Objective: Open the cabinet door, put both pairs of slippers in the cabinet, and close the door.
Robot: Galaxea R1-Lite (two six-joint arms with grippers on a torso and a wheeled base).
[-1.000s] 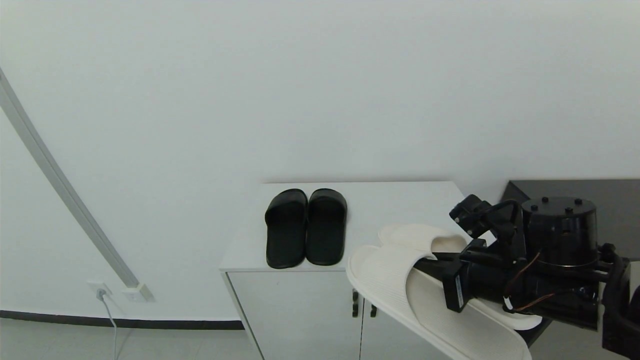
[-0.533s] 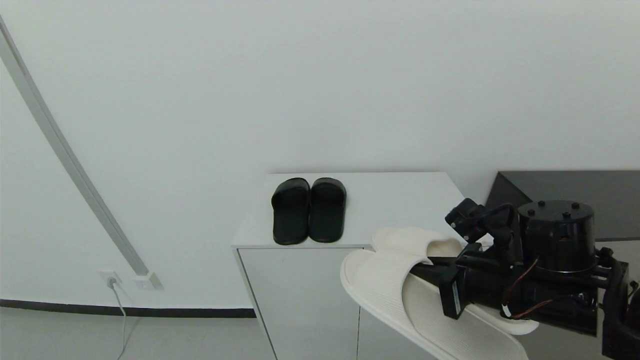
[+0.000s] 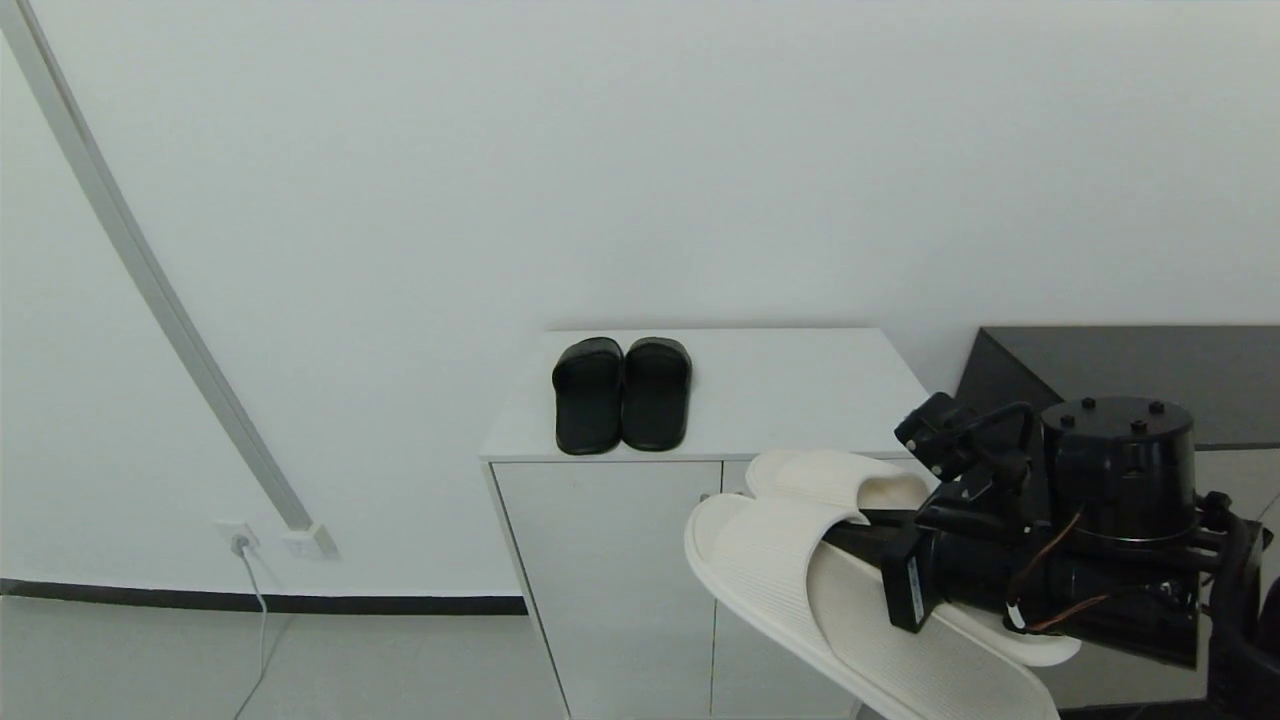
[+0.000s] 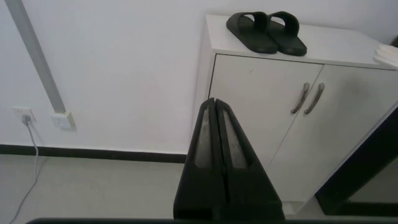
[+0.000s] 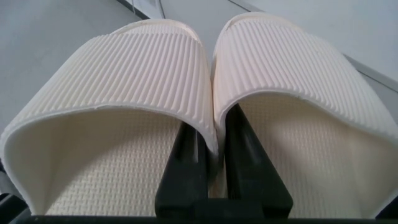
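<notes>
- Right tool [image 5: 214, 134] is clamped on the white slippers [image 3: 800, 560]. One finger sits inside each slipper and the two inner walls are pinched between them.
- The fingertips are buried under the ribbed straps, so I can't see how deep the grip goes.
- In the head view the white pair hangs in the air in front of the cabinet [image 3: 610, 560], toes towards it and not touching it. The nearer heel is cut off at the bottom edge.
- The far slipper is mostly hidden behind the near one and the arm; only its toe, strap opening and heel edge peek out.
- Black slippers [image 3: 622, 393] sit side by side on the cabinet top, near its front left corner, touching each other.
- Both doors are closed. From the head, the right door [image 3: 735, 660] is largely covered by the white pair, and the cabinet's foot is cut off.
- The two handles [image 4: 308, 98] show plainly from the left wrist, upright and just beside each other at the door seam.
- Left tool [image 4: 215, 102] is closed on nothing, fingers pressed flat together, held low and well apart from the cabinet.
- A dark slab [image 3: 1130, 370] right of the cabinet runs out of view, and I can't tell what it is.
- A wall socket [image 3: 240, 540] with a cable [image 3: 258, 620] is low on the left.
</notes>
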